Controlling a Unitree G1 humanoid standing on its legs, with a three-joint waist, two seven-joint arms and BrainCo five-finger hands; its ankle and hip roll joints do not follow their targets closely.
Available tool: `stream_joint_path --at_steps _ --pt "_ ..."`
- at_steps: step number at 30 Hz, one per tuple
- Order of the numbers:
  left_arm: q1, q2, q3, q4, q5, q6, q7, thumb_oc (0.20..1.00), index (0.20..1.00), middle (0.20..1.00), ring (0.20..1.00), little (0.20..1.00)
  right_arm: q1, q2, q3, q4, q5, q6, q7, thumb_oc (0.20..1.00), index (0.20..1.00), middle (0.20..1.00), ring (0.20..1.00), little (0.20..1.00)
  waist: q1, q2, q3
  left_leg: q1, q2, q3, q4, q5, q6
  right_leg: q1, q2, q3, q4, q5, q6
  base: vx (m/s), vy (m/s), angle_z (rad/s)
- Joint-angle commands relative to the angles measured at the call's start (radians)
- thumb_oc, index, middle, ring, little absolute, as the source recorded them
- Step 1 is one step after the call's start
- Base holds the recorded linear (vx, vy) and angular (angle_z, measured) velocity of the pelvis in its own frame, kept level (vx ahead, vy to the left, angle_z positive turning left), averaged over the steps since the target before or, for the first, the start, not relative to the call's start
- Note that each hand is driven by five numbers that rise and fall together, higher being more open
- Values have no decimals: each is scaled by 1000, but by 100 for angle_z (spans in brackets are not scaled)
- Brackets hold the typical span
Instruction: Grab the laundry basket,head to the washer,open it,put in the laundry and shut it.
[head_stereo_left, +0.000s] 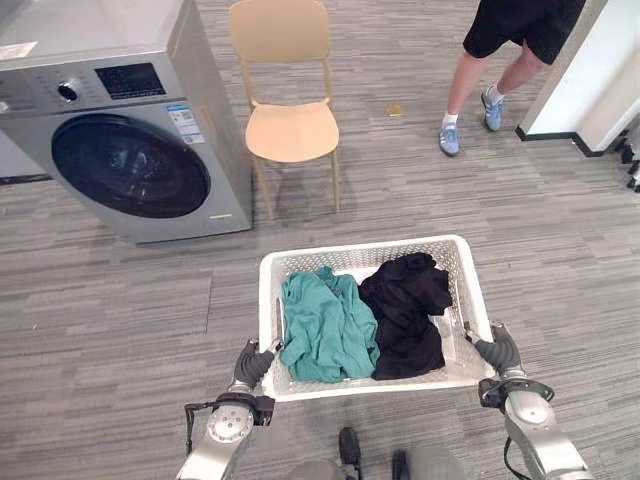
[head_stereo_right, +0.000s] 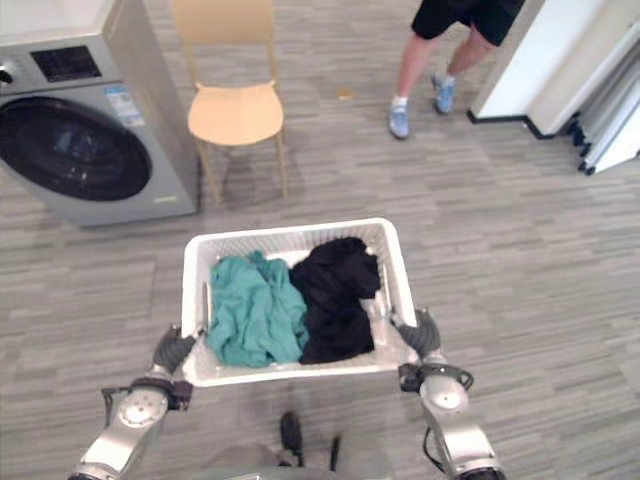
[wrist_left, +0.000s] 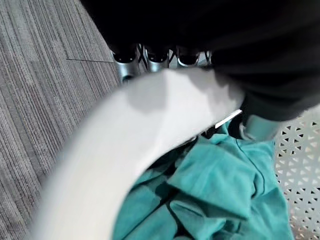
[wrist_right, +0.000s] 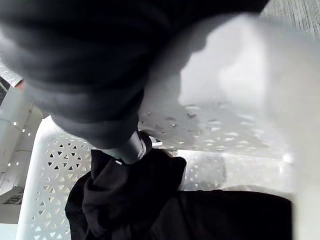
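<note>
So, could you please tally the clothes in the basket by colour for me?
Teal garments: 1
Black garments: 1
Total: 2, both in the white laundry basket, which the left hand and right hand grip.

The right hand (wrist_right: 95, 100), under its dark ribbed cover, grips the smooth rim of the white perforated plastic laundry basket (wrist_right: 50, 175), thumb reaching inside. Just below the thumb, a crumpled black garment (wrist_right: 150, 205) lies against the basket's wall.

White perforated plastic basket (head_stereo_left: 467, 290), soft crumpled teal cloth (head_stereo_left: 325, 325) and black cloth (head_stereo_left: 408, 305), matt grey metal washer (head_stereo_left: 200, 100), smooth wooden chair (head_stereo_left: 292, 130)
</note>
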Motion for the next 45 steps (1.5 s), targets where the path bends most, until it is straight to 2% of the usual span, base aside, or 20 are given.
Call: stream_joint_path --at_steps 1,3,4,6,7,8,10,12,16,17,19,21,24,27,30,34,36,40,43,45 --pt "9 -10 54 -103 -32 -101 -27 200 200 200 200 200 -35 14 19 -70 85 -114 102 200 200 200 200 200 -9 -19 -2 39 122 58 71 -102 -109 101 -10 -70 -346 260 54 436 -69 14" --pt "6 -14 62 -95 -24 -106 -26 200 200 200 200 200 -31 19 21 -71 82 -113 108 200 200 200 200 200 -18 -14 -1 91 128 37 65 -144 -124 62 -12 -89 -404 278 75 400 -122 12" --pt "10 -16 60 -92 -16 -114 -26 200 200 200 200 200 -21 16 22 -72 78 -116 113 200 200 200 200 200 -30 -23 2 115 122 26 79 -158 -127 37 -23 -90 -410 312 74 319 -144 23" --pt "6 -15 62 -96 -16 -116 -28 200 200 200 200 200 -15 16 16 -78 78 -115 116 200 200 200 200 200 -36 -33 -6 130 118 6 92 -181 -132 46 -30 -69 -410 322 75 405 -197 47" --pt "7 -22 57 -92 -4 -122 -29 200 200 200 200 200 -9 12 18 -70 84 -120 118 200 200 200 200 200 -41 -28 -27 149 141 -12 136 -195 -147 71 -30 -60 -390 339 56 728 -402 98" --pt "-1 -34 53 -86 -23 -117 -26 200 200 200 200 200 -13 -4 11 -59 79 -121 109 200 200 200 200 200 -43 -22 -35 114 183 -22 244 -139 -175 97 -27 -78 -385 334 29 698 -407 154" --pt "-11 -42 44 -75 -33 -113 -22 200 200 200 200 200 -16 -28 -9 -67 85 -124 91 200 200 200 200 200 -37 -18 -30 22 241 -14 455 -43 -196 176 -9 -116 -399 285 -17 432 -315 95" --pt "-13 -46 45 -76 -38 -112 -22 200 200 200 200 200 -14 -34 -13 -67 86 -120 87 200 200 200 200 200 -33 -21 -28 1 245 -1 462 -44 -186 202 -8 -125 -407 268 -24 230 -125 20" --pt "-15 -52 34 -62 -41 -106 -27 200 200 200 200 200 -1 -46 -28 -74 87 -116 79 200 200 200 200 200 -11 -39 -18 -94 215 30 368 -97 -159 273 -20 -136 -429 223 -18 302 -48 14" --pt "-16 -53 33 -58 -37 -103 -27 200 200 200 200 200 0 -47 -29 -73 86 -120 75 200 200 200 200 200 -5 -39 -14 -134 208 31 335 -81 -162 291 -18 -135 -434 210 -16 292 22 7" --pt "-9 -54 30 -59 -32 -102 -30 200 200 200 200 200 2 -47 -31 -68 81 -119 67 200 200 200 200 200 15 -25 -5 -203 204 32 202 39 -193 347 5 -130 -441 178 -15 407 54 -16" --pt "-4 -56 31 -61 -29 -100 -28 200 200 200 200 200 1 -42 -31 -66 76 -119 62 200 200 200 200 200 27 -16 -4 -229 209 47 124 94 -202 386 13 -129 -441 153 -13 298 78 3" --pt "3 -60 31 -61 -28 -98 -28 200 200 200 200 200 3 -37 -32 -66 71 -115 59 200 200 200 200 200 38 -12 -4 -249 215 66 71 122 -207 424 11 -126 -437 129 -8 344 144 -13" --pt "18 -56 41 -72 -22 -97 -38 200 200 200 200 200 5 -26 -31 -68 61 -115 71 200 200 200 200 200 50 -3 -27 -233 225 80 46 141 -203 476 -2 -112 -418 98 16 405 231 -14" --pt "18 -35 41 -69 -20 -93 -42 200 200 200 200 200 -3 0 -10 -67 44 -111 92 200 200 200 200 200 56 -25 -49 -223 198 77 114 86 -164 449 -75 -68 -309 117 56 398 313 -39" --pt "8 -6 51 -72 -23 -93 -37 200 200 200 200 200 -24 17 10 -56 35 -109 98 200 200 200 200 200 55 -35 -41 -177 170 96 132 19 -124 320 -99 -26 -179 174 69 199 191 -41" --pt "9 1 59 -81 -31 -95 -31 200 200 200 200 200 -37 15 19 -57 41 -109 100 200 200 200 200 200 45 -27 -27 -138 161 106 124 -11 -116 255 -90 -45 -201 189 58 169 127 -13" --pt "18 1 72 -83 -46 -96 -23 200 200 200 200 200 -47 16 34 -49 45 -100 96 200 200 200 200 200 31 -17 3 -38 153 121 97 -77 -119 166 -93 -173 -277 216 58 224 70 -16" --pt "22 -5 79 -74 -40 -98 -27 200 200 200 200 200 -45 18 33 -43 46 -98 98 200 200 200 200 200 24 -19 11 -6 146 115 98 -98 -119 148 -79 -203 -334 244 64 208 5 5" --pt "24 -11 83 -66 -28 -103 -28 200 200 200 200 200 -33 19 27 -43 50 -103 102 200 200 200 200 200 10 -22 19 24 134 88 103 -124 -121 106 -60 -182 -359 266 71 311 -46 23"
